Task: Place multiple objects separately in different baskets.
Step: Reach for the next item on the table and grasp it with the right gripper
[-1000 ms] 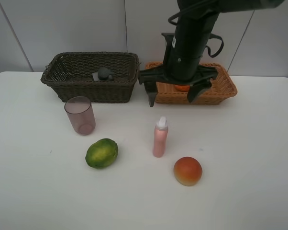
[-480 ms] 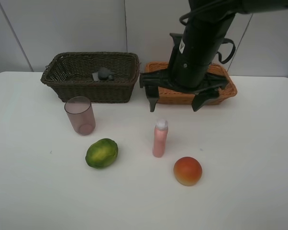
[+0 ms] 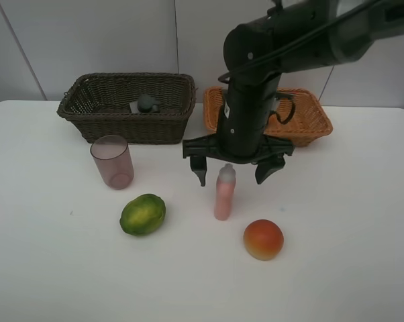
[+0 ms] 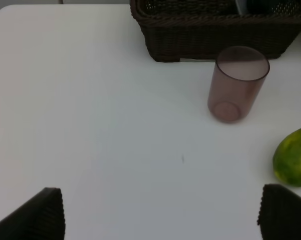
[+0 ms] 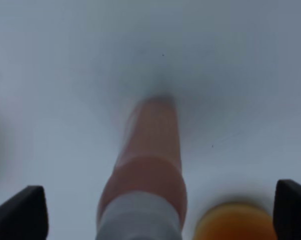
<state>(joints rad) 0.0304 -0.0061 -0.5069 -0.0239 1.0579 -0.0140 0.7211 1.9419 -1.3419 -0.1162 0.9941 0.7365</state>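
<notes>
My right gripper point(image 3: 232, 176) is open, its fingers either side of and just above the white cap of the slim pink bottle point(image 3: 223, 199), which stands upright mid-table. The right wrist view shows the bottle point(image 5: 148, 165) blurred between the fingertips, and the red-orange fruit point(image 5: 234, 223). That fruit point(image 3: 263, 239) lies in front of the bottle. The mauve cup point(image 3: 112, 161) and green fruit point(image 3: 143, 214) sit to the left. The dark bottle point(image 3: 145, 103) lies in the dark brown basket point(image 3: 121, 124). The tan basket point(image 3: 309, 121) is behind the arm; the orange is hidden. My left gripper point(image 4: 163, 220) is open over bare table.
The left wrist view shows the cup point(image 4: 238, 82), the green fruit point(image 4: 294, 157) and the dark basket's wall point(image 4: 215, 42). The white table point(image 3: 54, 255) ends at a grey wall just behind the baskets.
My right arm has moved from over the tan basket toward the table's front and down, so the open gripper now straddles the pink bottle's cap. The objects have not moved.
</notes>
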